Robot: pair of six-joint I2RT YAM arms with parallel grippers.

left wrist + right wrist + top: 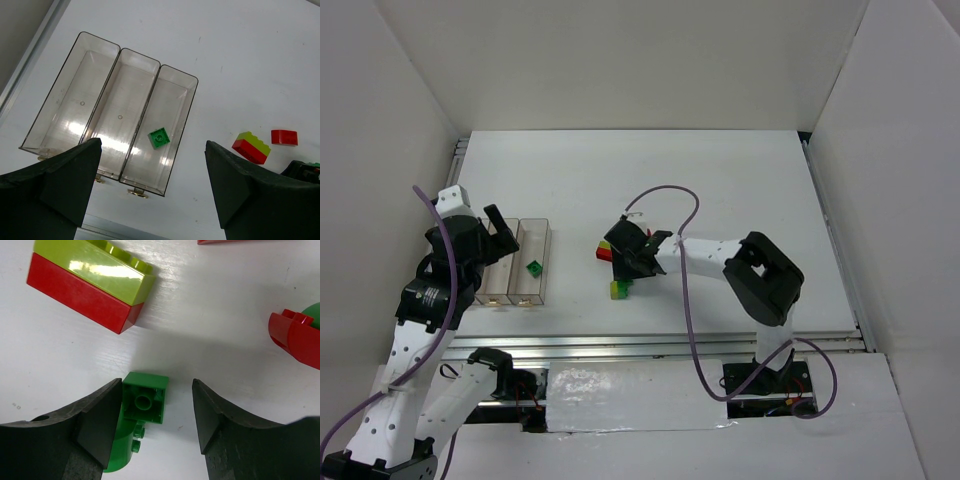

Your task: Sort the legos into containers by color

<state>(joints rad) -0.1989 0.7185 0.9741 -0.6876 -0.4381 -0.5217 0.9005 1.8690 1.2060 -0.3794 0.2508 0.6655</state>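
Lower centre, the right gripper [156,390] — fingers spread, nothing clamped yet — straddles a small green plastic brick [145,401], seemingly to pinch it for the clear plastic trays [115,105].

In the right wrist view a red brick [220,241] is cut off at twelve o'clock; a curved red piece [296,339] runs off the edge at three o'clock.

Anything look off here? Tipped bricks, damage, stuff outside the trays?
An upturned green brick lies between the fingers of the right end effector, its hollow underside facing the wrist camera. The lime-on-red stack nearby is joined, so it fits no single colour. The trays look intact, with one small green brick in the rightmost.
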